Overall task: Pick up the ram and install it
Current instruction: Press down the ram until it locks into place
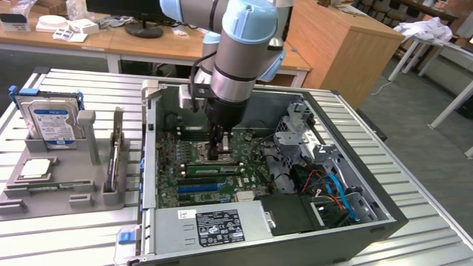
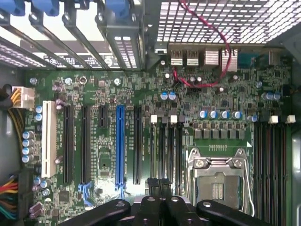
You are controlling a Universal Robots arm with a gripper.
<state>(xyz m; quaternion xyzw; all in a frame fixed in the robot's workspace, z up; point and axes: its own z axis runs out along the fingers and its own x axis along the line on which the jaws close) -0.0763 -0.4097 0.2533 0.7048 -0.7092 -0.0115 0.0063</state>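
On a slatted metal tabletop, the arm's jaws were clenched inside an open computer case, just above the ram among the motherboard's memory slots.

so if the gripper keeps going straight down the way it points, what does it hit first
Most likely the ram, a green stick lying in the motherboard slots right under the gripper. It doesn't seem to be touching yet; the depth is hard to judge.
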